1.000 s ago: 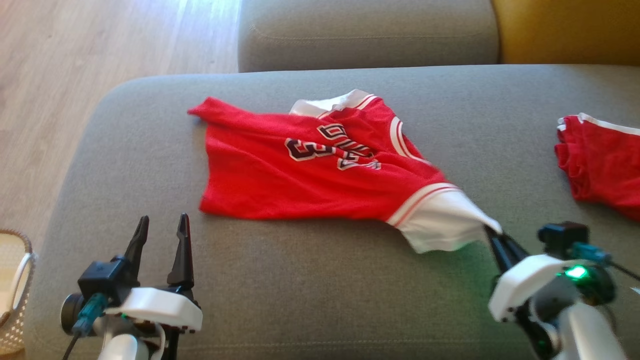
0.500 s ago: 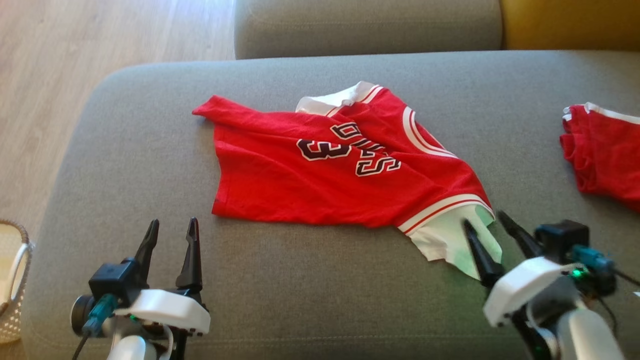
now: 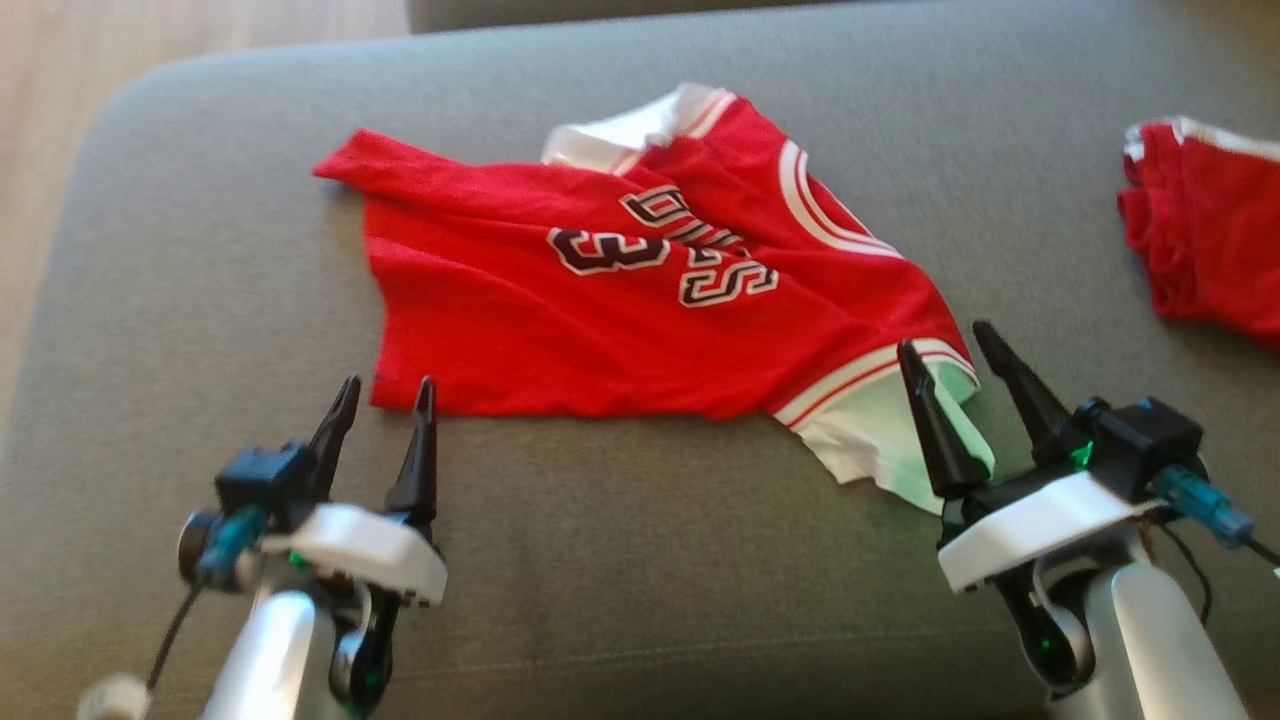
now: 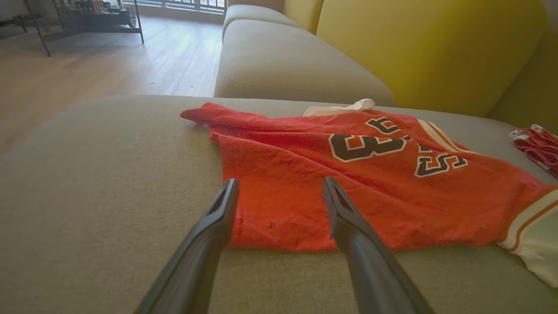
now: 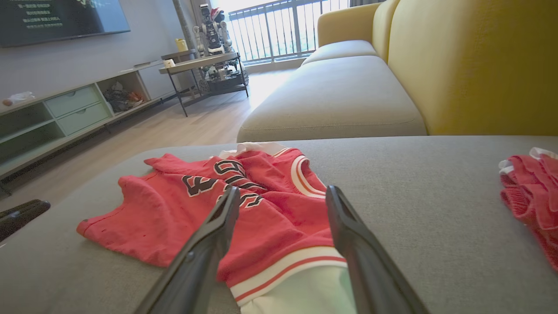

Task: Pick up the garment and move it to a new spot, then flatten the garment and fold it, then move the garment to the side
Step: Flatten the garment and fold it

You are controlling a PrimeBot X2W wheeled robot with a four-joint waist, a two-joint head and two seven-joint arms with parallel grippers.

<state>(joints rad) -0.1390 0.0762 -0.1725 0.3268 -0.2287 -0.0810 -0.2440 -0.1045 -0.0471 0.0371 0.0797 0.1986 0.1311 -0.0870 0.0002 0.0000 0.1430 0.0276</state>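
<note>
Behind garment, shelving in right-wrist view; left end effector, right end effector spread.

Right claw, a second ago pinched on the white hem of the garment, now stands with its fingers spread and its hold released. The hem, earlier drawn up to a raised point, lies slack on the sofa cushion. The head camera has tipped down, shifting the whole view.
</note>
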